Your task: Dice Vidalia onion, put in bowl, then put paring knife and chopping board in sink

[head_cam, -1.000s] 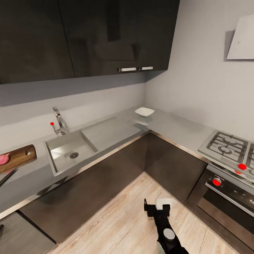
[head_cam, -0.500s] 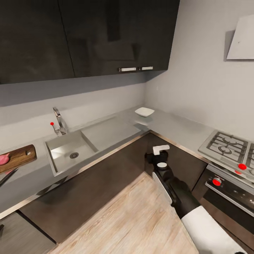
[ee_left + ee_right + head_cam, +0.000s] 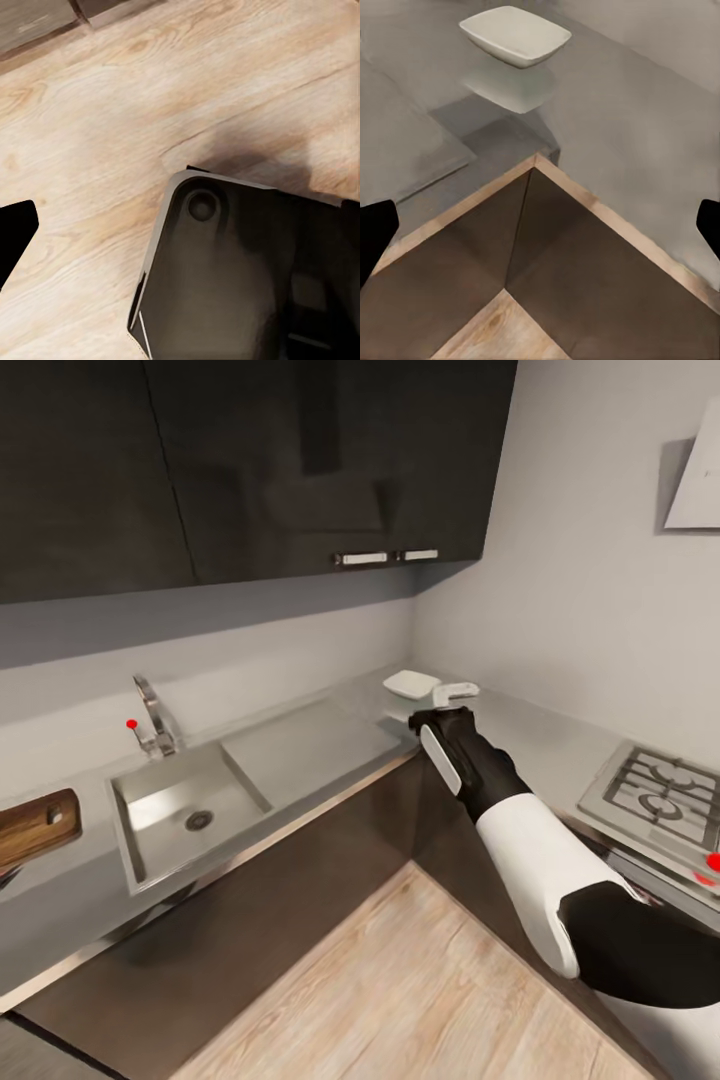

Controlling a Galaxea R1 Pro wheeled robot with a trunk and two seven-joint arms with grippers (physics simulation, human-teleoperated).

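At the far left of the head view, the chopping board [image 3: 38, 827] lies flat on the counter [image 3: 300, 735], a brown wooden slab with a rounded corner and visible grain, cut off by the frame edge. Next along, the sink [image 3: 185, 812] is a rectangular stainless steel basin with a round drain, sunk into the glossy grey counter, with a flat drainboard [image 3: 305, 732] joining it on the right. A curved chrome tap [image 3: 150, 710] and a small red knob [image 3: 131, 723] stand behind the basin against the pale wall. Glossy black wall cabinets [image 3: 250, 460] hang above, and dark cabinet fronts sit under the worktop over a light wood-grain floor [image 3: 400, 1000]. In the inner corner of the counter rests the bowl [image 3: 411, 683], shallow, white and squarish with rounded corners; the right wrist view shows it [image 3: 515, 34] with a soft reflection on the steel beneath it. The right claw [image 3: 452, 695] hovers just right of the bowl at the end of the black-and-white arm, its two fingers wide apart at the wrist view's edges. The left claw [image 3: 15, 236] shows one dark finger over the floor, so I cannot tell whether it is apart or together. At the far right sits a gas hob [image 3: 665, 800] with grey grates.
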